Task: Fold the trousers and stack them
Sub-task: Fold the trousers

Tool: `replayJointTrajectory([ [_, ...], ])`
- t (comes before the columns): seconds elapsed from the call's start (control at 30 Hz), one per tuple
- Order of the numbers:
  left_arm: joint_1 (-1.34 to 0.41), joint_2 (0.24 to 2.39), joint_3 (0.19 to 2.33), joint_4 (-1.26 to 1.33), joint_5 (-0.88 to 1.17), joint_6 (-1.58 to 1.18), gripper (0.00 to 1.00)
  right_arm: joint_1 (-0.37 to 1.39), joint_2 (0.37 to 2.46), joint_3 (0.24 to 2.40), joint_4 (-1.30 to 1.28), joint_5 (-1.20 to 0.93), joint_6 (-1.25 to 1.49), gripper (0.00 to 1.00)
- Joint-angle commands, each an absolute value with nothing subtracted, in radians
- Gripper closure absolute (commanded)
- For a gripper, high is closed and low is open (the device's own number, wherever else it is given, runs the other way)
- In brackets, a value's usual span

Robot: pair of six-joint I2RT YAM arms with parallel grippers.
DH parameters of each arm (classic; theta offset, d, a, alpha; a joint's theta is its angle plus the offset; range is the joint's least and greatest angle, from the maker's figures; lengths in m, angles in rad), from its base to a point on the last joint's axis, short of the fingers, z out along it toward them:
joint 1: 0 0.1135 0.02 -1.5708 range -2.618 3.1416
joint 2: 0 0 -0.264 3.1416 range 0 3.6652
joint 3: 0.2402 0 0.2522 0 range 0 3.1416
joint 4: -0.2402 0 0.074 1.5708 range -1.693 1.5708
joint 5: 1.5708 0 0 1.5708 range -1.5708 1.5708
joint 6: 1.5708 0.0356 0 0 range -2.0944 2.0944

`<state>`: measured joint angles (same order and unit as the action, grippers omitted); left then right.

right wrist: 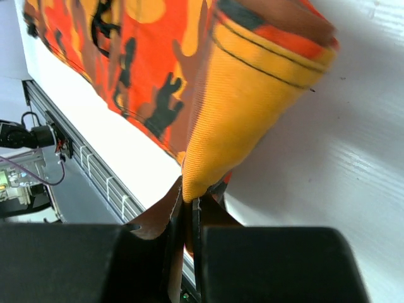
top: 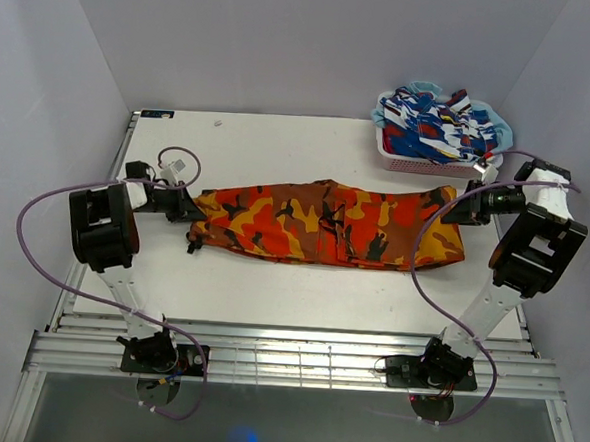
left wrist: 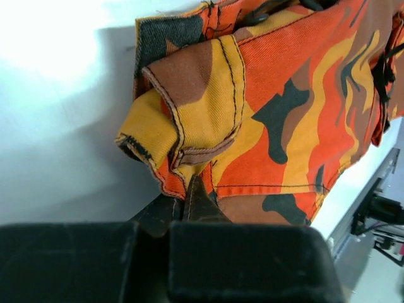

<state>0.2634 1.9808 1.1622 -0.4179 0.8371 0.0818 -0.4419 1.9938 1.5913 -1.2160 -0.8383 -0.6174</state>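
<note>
**Trousers held at both ends: crosswise fold pending**

Position: the trousers (top: 325,223) lie across the middle of the bench (top: 271,290) as one long band running left to right. They look already doubled lengthwise.

Left jaws: clenched on the lower seam at the band's left end. The left wrist view shows the tips biting just below a rolled yellow corner (left wrist: 158,139).

Right jaws: clenched on the right end. A yellow fold (right wrist: 252,107) rises straight out of the tips.

Also present: a basket (top: 419,166) of blue, white and red clothes at the far right corner. It is near the right arm and apart from the trousers.

Judgement: the step in hand is the end-to-end fold, carrying one end over onto the other.

Notes for doing it well:
- The left bite looks shallow and right on the seam. Lift gently so the edge does not slip out.
- Raise the travelling end only high enough to clear the cloth. Keep the other end pinned low as an anchor.
- Move along the band's own line so the long edges land on each other without skew.
- The rolled left corner may get trapped as a lump, so flatten it on landing.
- The right arm's cable (top: 418,259) loops across the fabric's right end and could snag.
- Let go only once the top layer lies flat.
</note>
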Motion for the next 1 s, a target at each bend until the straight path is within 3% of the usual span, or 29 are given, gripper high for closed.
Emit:
replayJointTrajectory([
  [0.0,0.258,1.889,1.053,-0.457,0.838,0.071,1.0,-0.463,1.911,1.67,-1.304,-0.936,-0.632,0.92],
  [0.17,0.247,1.743,0.928,-0.465,0.841,0.061,1.0,-0.443,1.822,1.639,-1.267,-1.052,-0.559,0.92],
  [0.3,0.221,1.723,0.907,-0.474,0.825,0.08,1.0,-0.332,1.783,1.554,-1.052,-1.112,-0.361,0.92],
  [0.43,0.193,1.724,0.913,-0.468,0.812,0.078,1.0,-0.195,1.707,1.448,-0.719,-1.069,0.02,0.92],
  [0.63,0.176,1.736,0.913,-0.442,0.81,0.064,1.0,0.053,1.654,1.407,-0.41,-0.962,0.378,0.92],
  [0.97,0.169,1.763,0.902,-0.388,0.825,0.025,1.0,0.434,1.788,1.48,-0.318,-0.828,0.512,0.92],
])
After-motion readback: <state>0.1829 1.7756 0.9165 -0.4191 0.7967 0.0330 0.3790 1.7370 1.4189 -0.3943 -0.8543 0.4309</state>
